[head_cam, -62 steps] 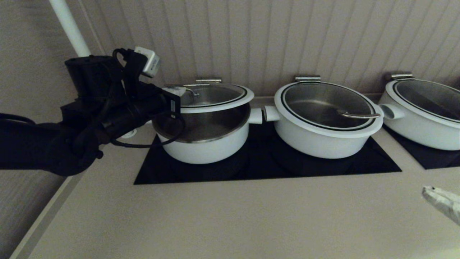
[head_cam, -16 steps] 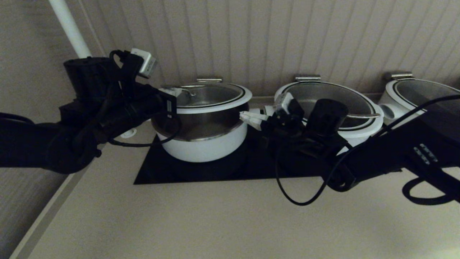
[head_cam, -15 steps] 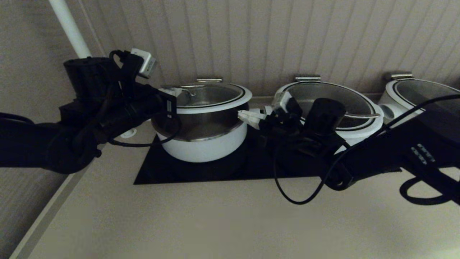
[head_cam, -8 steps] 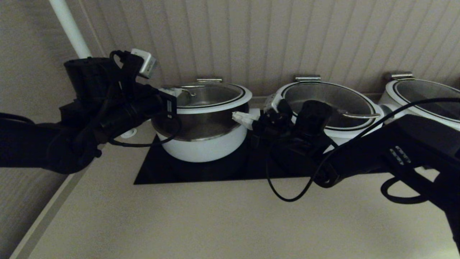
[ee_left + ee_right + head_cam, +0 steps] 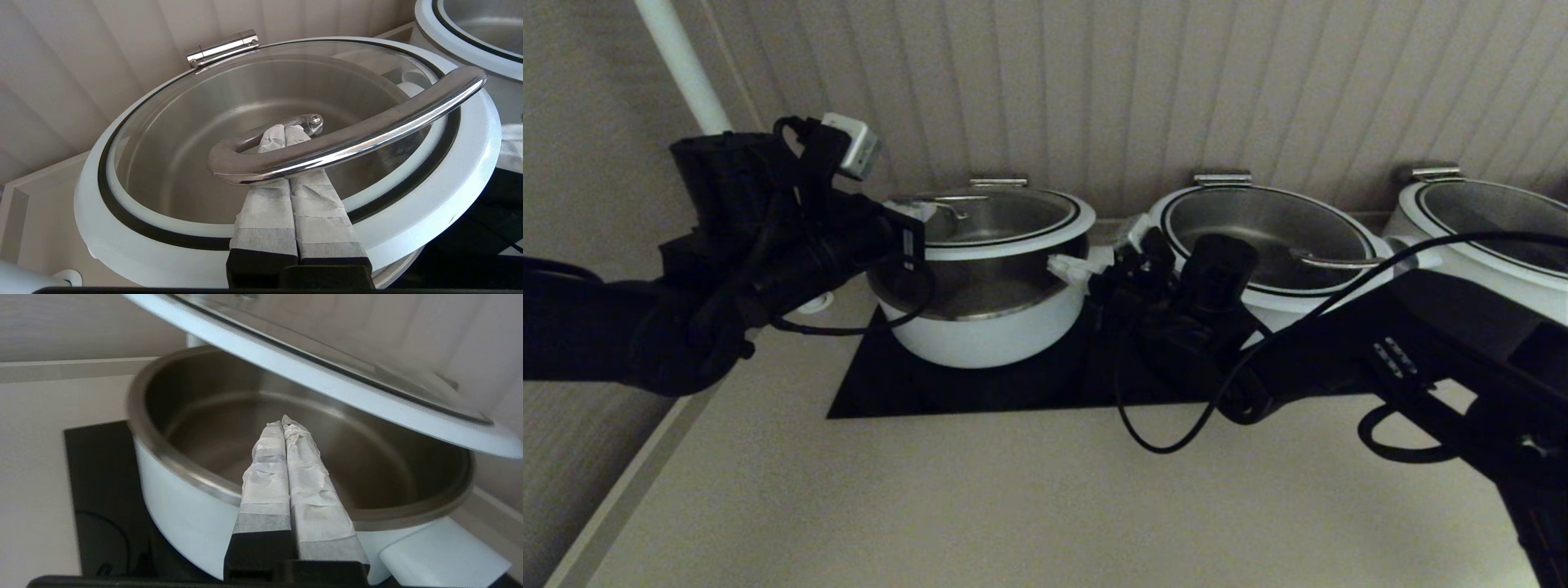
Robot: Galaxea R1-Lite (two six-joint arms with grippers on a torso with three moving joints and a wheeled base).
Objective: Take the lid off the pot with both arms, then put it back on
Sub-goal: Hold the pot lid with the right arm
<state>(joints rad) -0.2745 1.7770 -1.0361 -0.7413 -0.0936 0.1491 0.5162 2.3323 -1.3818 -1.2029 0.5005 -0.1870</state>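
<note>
The lid (image 5: 1005, 216) is raised and tilted above the deep white pot (image 5: 988, 331), with a gap at the front. My left gripper (image 5: 913, 208) is shut; its fingers (image 5: 265, 204) pass under the steel loop handle (image 5: 347, 139) and bear the lid (image 5: 470, 163). My right gripper (image 5: 1058, 263) is shut and empty at the pot's right side, next to the stubby side handle (image 5: 441, 555). In the right wrist view its tips (image 5: 282, 420) reach over the pot's steel rim (image 5: 175, 457), below the lid's white edge (image 5: 327, 363).
Two wider white pots with lids (image 5: 1258, 224) (image 5: 1486, 220) stand to the right; my right arm crosses in front of them. The black cooktop (image 5: 947, 392) lies under the pots. A ribbed wall is close behind. A steel hinge (image 5: 996, 183) sits at the lid's back.
My right arm came in from the lower right and its shut gripper moved left to the pot's right rim. The left gripper still holds the lid up.
</note>
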